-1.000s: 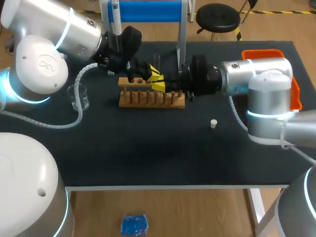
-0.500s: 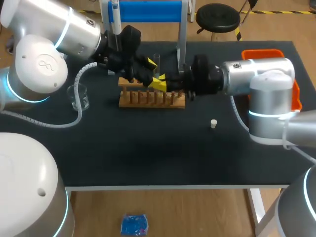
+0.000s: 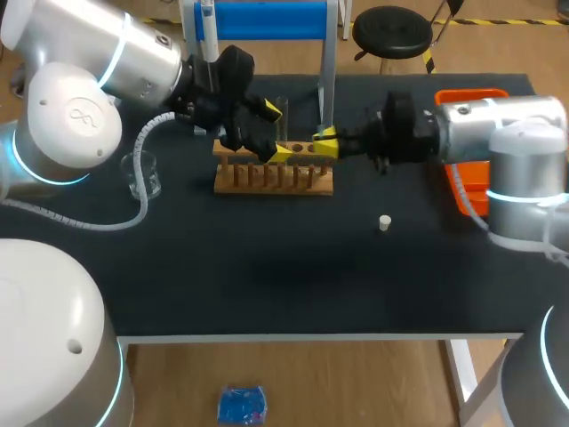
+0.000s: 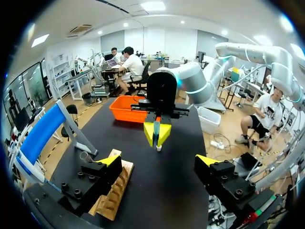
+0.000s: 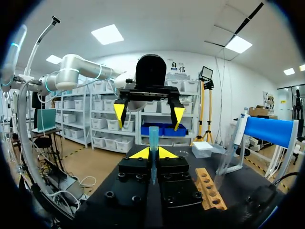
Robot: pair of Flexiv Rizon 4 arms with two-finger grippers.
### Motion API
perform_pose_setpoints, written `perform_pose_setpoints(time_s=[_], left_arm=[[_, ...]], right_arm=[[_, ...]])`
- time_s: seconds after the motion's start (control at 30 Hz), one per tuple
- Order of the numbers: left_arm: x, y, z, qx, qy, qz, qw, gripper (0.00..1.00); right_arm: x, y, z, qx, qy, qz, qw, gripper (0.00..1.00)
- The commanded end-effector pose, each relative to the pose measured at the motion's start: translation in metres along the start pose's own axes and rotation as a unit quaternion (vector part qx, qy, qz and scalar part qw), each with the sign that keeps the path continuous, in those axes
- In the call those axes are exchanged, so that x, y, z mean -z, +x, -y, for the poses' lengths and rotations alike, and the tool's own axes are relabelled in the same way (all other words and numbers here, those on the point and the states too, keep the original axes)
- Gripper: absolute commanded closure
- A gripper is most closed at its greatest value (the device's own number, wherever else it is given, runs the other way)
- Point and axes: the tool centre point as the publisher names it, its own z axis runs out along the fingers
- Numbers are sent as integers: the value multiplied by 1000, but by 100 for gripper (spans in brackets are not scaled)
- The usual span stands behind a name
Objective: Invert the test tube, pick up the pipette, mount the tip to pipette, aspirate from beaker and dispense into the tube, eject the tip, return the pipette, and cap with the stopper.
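Your right arm has pulled back toward three o'clock. A second ago its gripper was nose to nose with the left one above the rack, and now there's a gap between them.

Starting at the left, the beaker (image 3: 142, 175) stands on the mat at nine o'clock from the wooden rack (image 3: 273, 178), well apart from it. Next comes your left gripper (image 3: 278, 132), its fingertips over the rack's middle. Its fingers are spread wide and they carry nothing.

Facing it from three o'clock is your right gripper (image 3: 325, 142), above the rack's right end. Its yellow tips are pinched together on the blue pipette tip. In the right wrist view the pipette tip stands up between the fingers. In the left wrist view its end (image 4: 157, 147) pokes out below the tips.

The white stopper (image 3: 384, 222) sits alone on the mat at four o'clock from the rack. The orange tray (image 3: 471, 93) lies at the table's two o'clock corner, partly hidden behind your right arm.
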Motion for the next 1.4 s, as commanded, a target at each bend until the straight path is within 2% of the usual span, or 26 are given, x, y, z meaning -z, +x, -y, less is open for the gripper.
perform_pose_setpoints(time_s=[0.03,0.37,0.57,1.4], left_arm=[[0,-1,0,0,-1,-1,1000,0],[0,-1,0,0,-1,-1,1000,0],[0,-1,0,0,-1,-1,1000,0],[0,-1,0,0,-1,-1,1000,0]], right_arm=[[41,2,-1,4,7,-3,1000,100],[84,4,15,6,23,19,1000,100],[99,8,21,3,27,28,999,100],[103,11,22,0,20,29,999,100]])
